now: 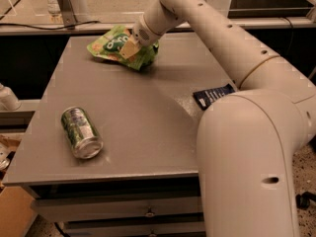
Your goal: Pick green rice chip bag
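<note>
Near the desk's (148,127) front-left corner: drink can (81,133) on its side, label unreadable. Right edge: dark blue wrapper (213,96), flat. Far edge: green rice chip bag (109,46), white lettering illegible. My gripper (131,47) contacts its top; whether it is clamped, I cannot tell.

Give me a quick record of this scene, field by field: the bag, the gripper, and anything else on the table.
surface: grey table
target: green rice chip bag, crumpled, at the far edge
gripper: gripper on the bag's right part
can: drink can, on its side, near left
wrapper: dark blue wrapper, flat, at the right edge
</note>
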You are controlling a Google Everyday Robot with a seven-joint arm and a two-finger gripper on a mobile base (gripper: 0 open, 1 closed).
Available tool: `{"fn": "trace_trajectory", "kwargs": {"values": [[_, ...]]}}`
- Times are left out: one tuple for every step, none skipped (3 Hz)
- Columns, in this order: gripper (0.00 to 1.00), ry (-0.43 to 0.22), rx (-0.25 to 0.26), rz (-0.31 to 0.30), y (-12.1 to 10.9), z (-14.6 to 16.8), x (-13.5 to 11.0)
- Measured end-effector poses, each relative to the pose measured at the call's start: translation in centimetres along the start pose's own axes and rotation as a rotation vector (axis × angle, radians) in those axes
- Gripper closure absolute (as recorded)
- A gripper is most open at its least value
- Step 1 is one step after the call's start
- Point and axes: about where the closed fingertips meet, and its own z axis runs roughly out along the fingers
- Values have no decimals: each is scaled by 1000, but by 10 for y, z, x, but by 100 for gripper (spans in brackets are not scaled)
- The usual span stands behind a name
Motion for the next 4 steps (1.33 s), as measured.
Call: {"fn": "trace_trajectory", "kwargs": {"values": [[100,-101,74,-54,-5,-42,-47],[100,-239,171,-120,-8,-103,-101],[100,-325,237,-169,-7,-145,-134],[100,-333,243,-174,-6,-149,-137]]}}
